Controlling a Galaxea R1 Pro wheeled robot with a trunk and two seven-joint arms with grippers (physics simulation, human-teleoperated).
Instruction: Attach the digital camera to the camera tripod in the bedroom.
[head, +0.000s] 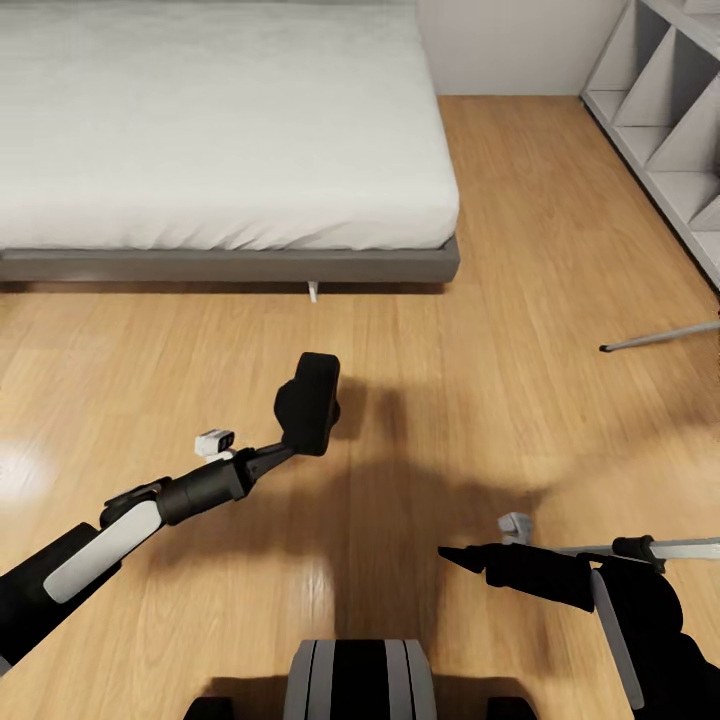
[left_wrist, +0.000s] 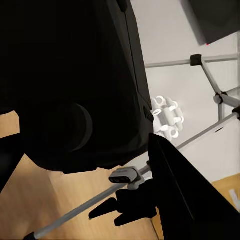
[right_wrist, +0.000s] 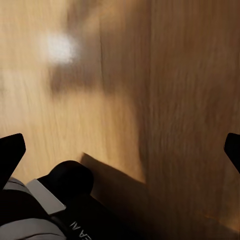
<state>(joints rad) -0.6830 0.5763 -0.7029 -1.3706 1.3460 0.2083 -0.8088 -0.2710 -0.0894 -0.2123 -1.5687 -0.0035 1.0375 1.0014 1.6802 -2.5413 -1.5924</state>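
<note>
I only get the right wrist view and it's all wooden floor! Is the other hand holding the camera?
Observer: Yes. In the head view the left gripper is shut on the digital camera, held up in the air.
Kid: Where's the tripod?
Observer: The left wrist view shows the camera tripod beyond the camera, its silver legs against a white wall.
Kid: What's in front of us?
Observer: A bed with a white mattress, ahead and to the left.

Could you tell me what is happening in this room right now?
The robot holds the digital camera in its left claw, raised above the wood floor near the bed. The camera tripod stands at the right, a leg tip showing. The right claw is open and empty. The camera is not yet mounted.
</note>
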